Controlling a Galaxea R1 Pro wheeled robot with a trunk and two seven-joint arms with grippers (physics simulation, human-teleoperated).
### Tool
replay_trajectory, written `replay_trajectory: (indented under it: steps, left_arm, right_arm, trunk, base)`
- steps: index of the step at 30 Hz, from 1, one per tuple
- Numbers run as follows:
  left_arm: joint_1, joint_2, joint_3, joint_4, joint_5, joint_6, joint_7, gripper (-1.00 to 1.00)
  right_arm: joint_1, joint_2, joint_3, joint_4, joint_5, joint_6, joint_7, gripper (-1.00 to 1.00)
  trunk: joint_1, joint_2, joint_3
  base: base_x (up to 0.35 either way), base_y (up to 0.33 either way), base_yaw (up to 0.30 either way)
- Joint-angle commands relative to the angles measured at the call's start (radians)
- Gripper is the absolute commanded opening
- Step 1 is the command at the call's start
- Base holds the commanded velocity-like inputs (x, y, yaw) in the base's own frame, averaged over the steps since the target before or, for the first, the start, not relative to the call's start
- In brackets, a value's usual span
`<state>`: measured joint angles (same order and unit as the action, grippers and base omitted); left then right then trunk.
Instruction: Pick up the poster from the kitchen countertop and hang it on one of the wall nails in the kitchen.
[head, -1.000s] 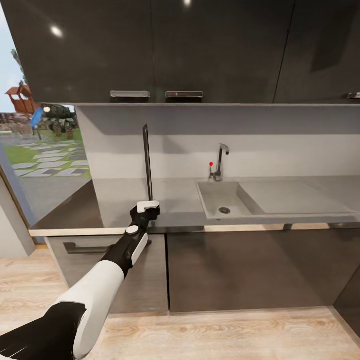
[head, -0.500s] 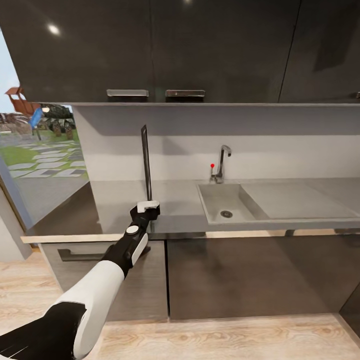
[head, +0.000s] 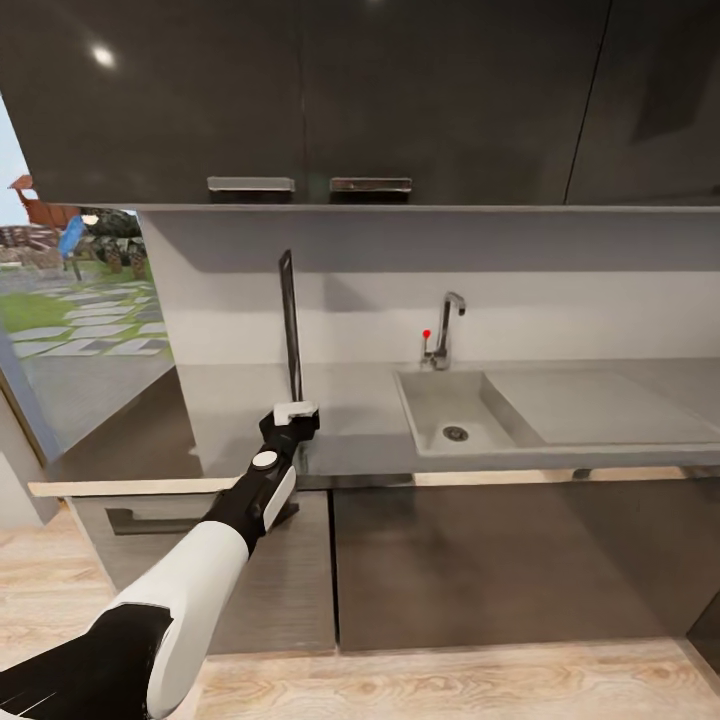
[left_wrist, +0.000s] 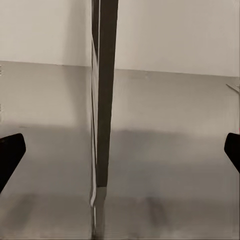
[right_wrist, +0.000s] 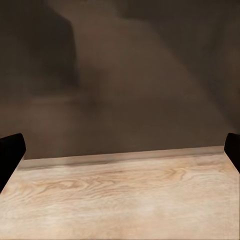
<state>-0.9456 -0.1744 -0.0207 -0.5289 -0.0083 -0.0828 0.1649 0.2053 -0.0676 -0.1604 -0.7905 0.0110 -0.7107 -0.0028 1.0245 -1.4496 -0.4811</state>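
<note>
Standing edge-on at centre-left of the head view, poster (head: 290, 325) upright on the countertop (head: 360, 420), a thin dark line rising above the left gripper (head: 296, 410). Seen close in the left wrist view as a narrow dark slab (left_wrist: 104, 100), base resting on grey worktop, with both fingertips (left_wrist: 10, 152) spread wide at the frame edges and clear of it: open, nothing held. Likely light, stiff and thin, so prone to tip or slide on smooth metal; best pinched across the lower frame edge, squarely, with modest force. Right gripper likewise spread, fingertips (right_wrist: 10, 150) over wood floor (right_wrist: 120, 195) and dark cabinet front (right_wrist: 120, 75). Sink (head: 455, 405) and tap (head: 445, 330) right of centre.
</note>
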Motion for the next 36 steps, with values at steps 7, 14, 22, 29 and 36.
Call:
replay_trajectory:
  steps: [7, 14, 22, 29, 36]
  left_arm:
    - [-0.001, 0.000, -0.002, 0.001, -0.001, -0.003, 0.040, 1.00]
    - [-0.001, 0.000, -0.002, 0.001, -0.001, -0.003, 0.043, 1.00]
    - [-0.001, 0.000, -0.002, 0.002, -0.001, -0.003, 0.045, 1.00]
    - [-0.001, 0.000, -0.002, 0.002, -0.001, -0.003, 0.045, 1.00]
    - [-0.001, 0.000, -0.002, 0.002, -0.001, -0.003, 0.045, 1.00]
  right_arm:
    - [0.000, 0.000, -0.001, -0.001, 0.001, -0.001, 0.000, 1.00]
    - [0.000, 0.000, -0.001, -0.001, 0.001, -0.001, 0.000, 1.00]
    - [0.000, 0.000, -0.001, -0.001, 0.001, -0.001, 0.000, 1.00]
    - [0.000, 0.000, -0.001, -0.001, 0.001, -0.001, 0.000, 1.00]
    - [0.000, 0.000, -0.001, -0.001, 0.001, -0.001, 0.000, 1.00]
  trunk:
    - [0.000, 0.000, -0.001]
    - [0.000, 0.000, -0.001]
    - [0.000, 0.000, -0.001]
    - [0.000, 0.000, -0.001]
    - [0.000, 0.000, -0.001]
  base:
    - [0.091, 0.000, 0.000]
    - [0.009, 0.000, 0.000]
    - [0.085, 0.000, 0.000]
    - [0.160, 0.000, 0.000]
    - [0.024, 0.000, 0.000]
